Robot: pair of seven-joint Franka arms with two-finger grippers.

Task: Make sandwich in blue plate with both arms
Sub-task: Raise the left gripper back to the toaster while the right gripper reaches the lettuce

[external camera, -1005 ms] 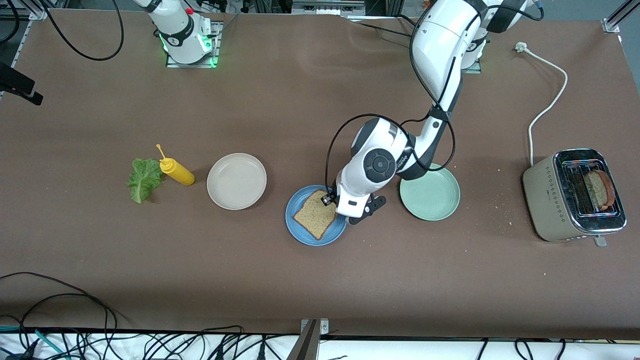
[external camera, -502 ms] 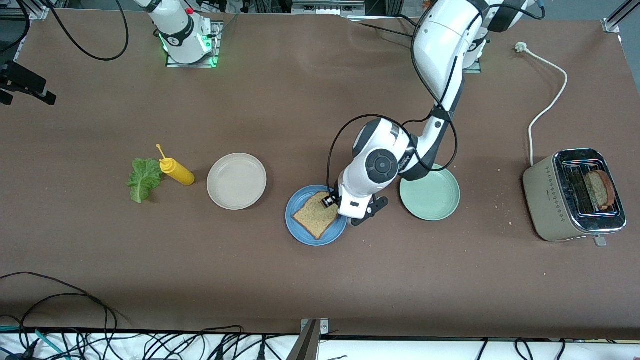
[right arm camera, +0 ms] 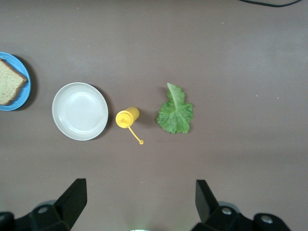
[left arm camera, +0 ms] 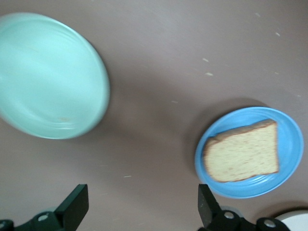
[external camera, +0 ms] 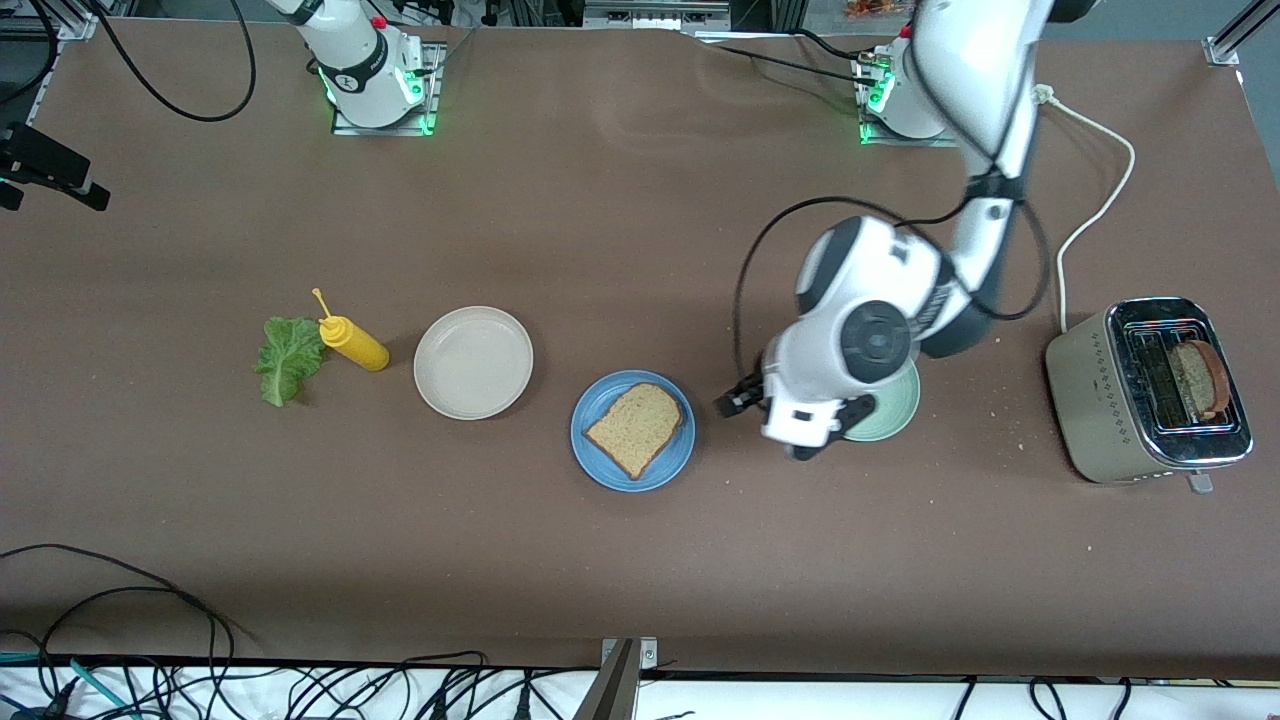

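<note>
While only its base layer is laid, we label the scene outward from the sandwich as follows.

Bread slice (external camera: 636, 428): one tan slice lies flat in the blue plate; we see nothing on top of it yet.
Blue plate (external camera: 600, 455): sits on the table between the beige plate and the pale green plate.
Handling: we judge the bread light, soft and crumbly, best pinched gently at a crust edge; the lettuce is limp and tears easily, so we would take it near its thicker rib.
Left gripper (left arm camera: 139, 214): over bare table between the blue plate and the pale green plate (left arm camera: 45, 72); we see its fingers spread wide and holding nothing.
Right gripper (right arm camera: 139, 202): high over the table toward the right arm's end, looking down on the lettuce; fingers wide apart, empty, and this arm waits.
Lettuce leaf (external camera: 288, 358): flat on the table, touching or just beside the yellow squeeze bottle (external camera: 352, 342).
Beige plate (external camera: 473, 362): between bottle and blue plate.
Toaster (external camera: 1105, 400): at the left arm's end, a second slice (external camera: 1198, 378) standing in its slot.
</note>
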